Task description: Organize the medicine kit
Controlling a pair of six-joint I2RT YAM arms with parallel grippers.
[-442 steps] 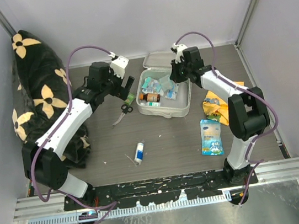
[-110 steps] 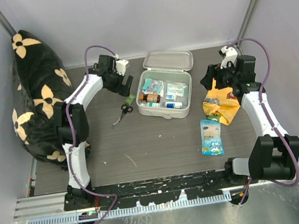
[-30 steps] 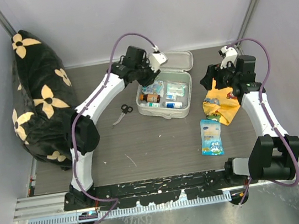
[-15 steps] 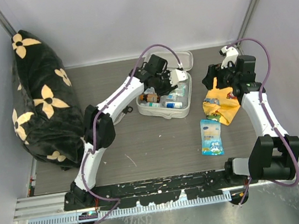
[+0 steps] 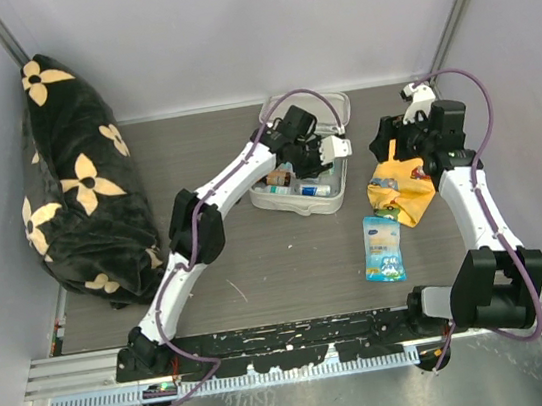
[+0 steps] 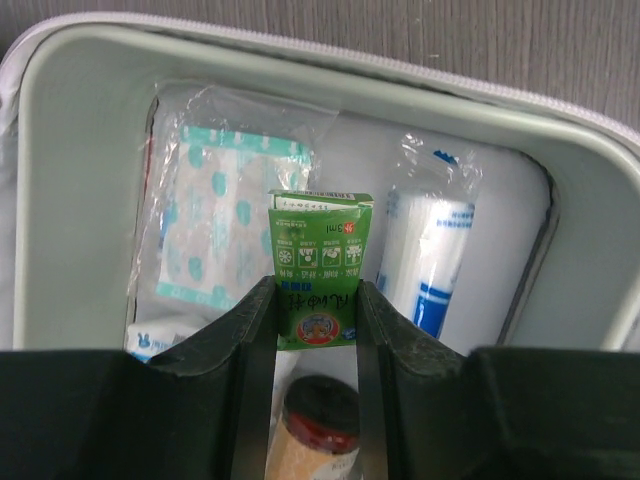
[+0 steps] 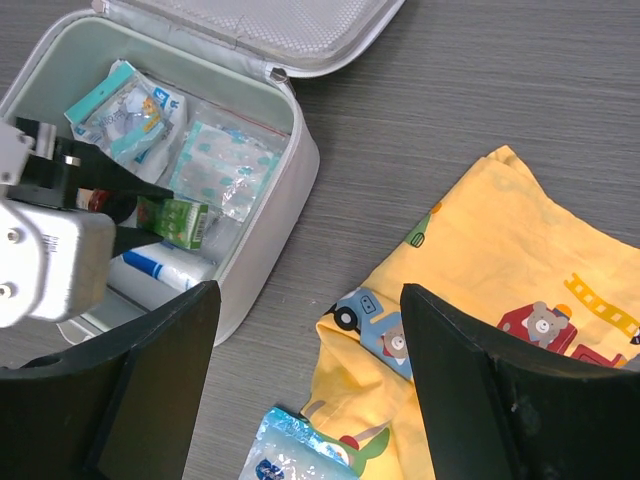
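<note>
Dark wood-grain tabletop (image 7: 470, 90) carries the medicine kit (image 6: 300, 75), lid open, directly below the left gripper (image 6: 315, 300). That gripper is narrowed onto a small green carton (image 6: 320, 250), held above a plaster packet (image 6: 230, 220). The right gripper (image 7: 308, 300) hangs wide apart and empty, with the kit ahead-left of it and a yellow printed cloth (image 7: 520, 290) beneath. The kit looks like a light, stiff, smooth shell, best gripped by its rim or lid edge.

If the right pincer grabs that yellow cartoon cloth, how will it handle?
The yellow cloth lies rumpled with folded edges, so probably floppy: it would drape and trail. It looks thin, so likely light. One-corner pinch may lift only part.
</note>
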